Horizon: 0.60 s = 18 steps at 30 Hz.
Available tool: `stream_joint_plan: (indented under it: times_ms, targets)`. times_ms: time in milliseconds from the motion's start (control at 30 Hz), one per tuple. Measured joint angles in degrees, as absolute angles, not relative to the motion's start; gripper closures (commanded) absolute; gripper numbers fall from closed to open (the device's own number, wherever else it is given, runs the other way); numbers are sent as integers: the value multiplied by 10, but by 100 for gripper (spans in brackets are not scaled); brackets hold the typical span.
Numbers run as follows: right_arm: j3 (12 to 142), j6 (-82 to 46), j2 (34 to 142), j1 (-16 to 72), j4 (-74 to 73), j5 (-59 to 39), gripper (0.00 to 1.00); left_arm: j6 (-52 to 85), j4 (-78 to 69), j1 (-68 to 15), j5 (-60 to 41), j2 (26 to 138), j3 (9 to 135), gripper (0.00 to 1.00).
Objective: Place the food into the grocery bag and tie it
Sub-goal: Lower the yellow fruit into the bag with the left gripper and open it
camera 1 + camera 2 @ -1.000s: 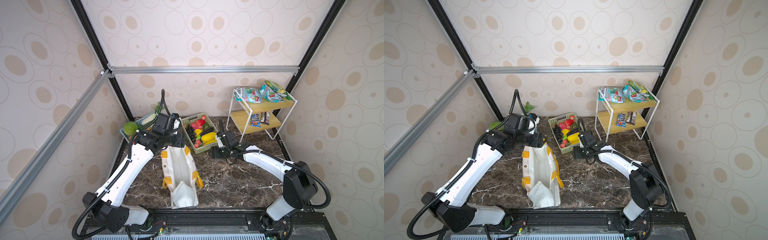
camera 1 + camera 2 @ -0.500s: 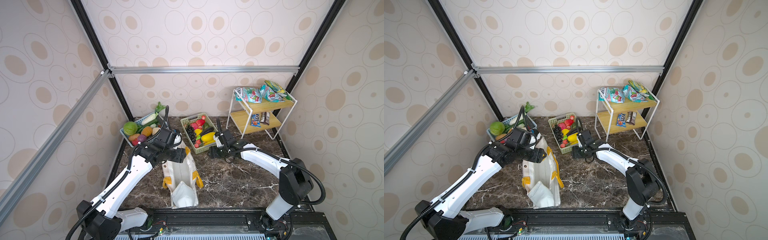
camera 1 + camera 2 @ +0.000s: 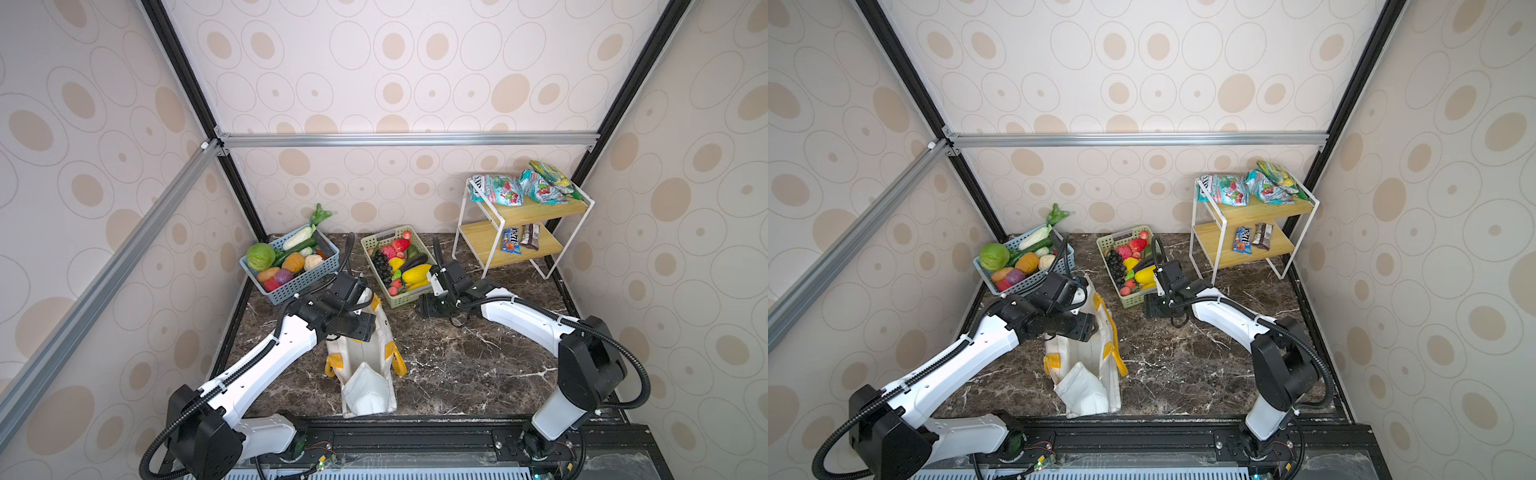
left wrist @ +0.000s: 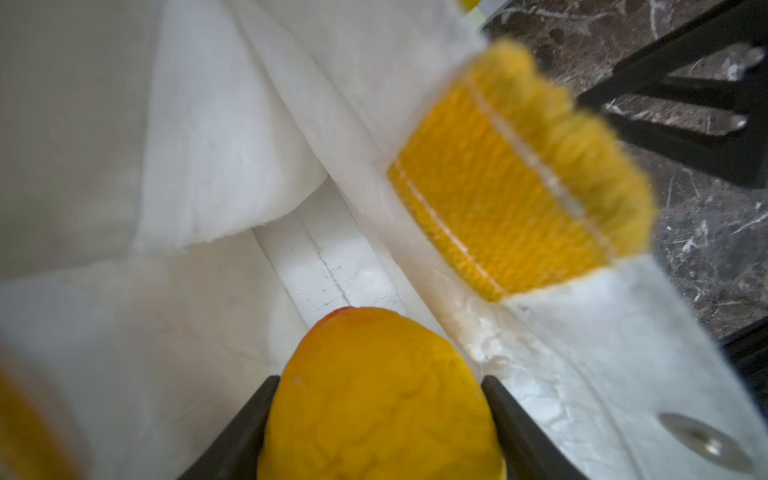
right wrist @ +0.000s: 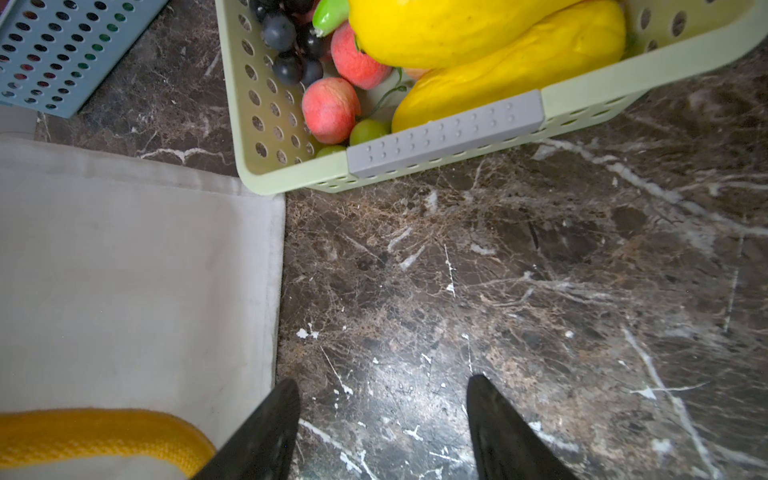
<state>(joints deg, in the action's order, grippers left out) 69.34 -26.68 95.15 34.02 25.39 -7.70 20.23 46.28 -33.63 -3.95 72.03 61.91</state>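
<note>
An orange-yellow fruit point(image 4: 380, 419) is clamped between the two black fingers of the left gripper point(image 4: 380, 382), and it is pressed on both flanks so that no gap is left. Just ahead of those jaws the cream-white grocery bag point(image 4: 232, 145) is seen with its mouth spread, its pale inner folds and seam lying directly beyond the fruit. To one side of the jaws a woven yellow strap patch point(image 4: 498, 199) is stitched to the bag's rim. The fruit appears to be held at or just inside the opening, though the blurred close view does not settle this. Over on the other side, the right gripper point(image 5: 382, 382) is held with its fingers spread apart and nothing between them. Bare dark marble tabletop point(image 5: 498, 270) is seen between and ahead of them. The bag's side panel lies just beside one finger, with a yellow handle point(image 5: 104, 432) draped over it. Further ahead of these jaws the green basket point(image 5: 590, 93) is found, with yellow fruits point(image 5: 478, 29), peaches point(image 5: 330, 108) and dark grapes point(image 5: 286, 62) packed inside. The blue basket point(image 5: 54, 54) is glimpsed beyond the bag.
</note>
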Motion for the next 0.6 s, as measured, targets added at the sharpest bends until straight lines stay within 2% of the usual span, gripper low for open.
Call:
stream_joint_plan:
  times_ms: [367,600]
  targets:
    - [671,-267,945,340,251,-77,33,225,439,-352,-30,706,583,50]
    - [666,-269,944,340,242,-77,33,254,440,-364,-39,686,564,51]
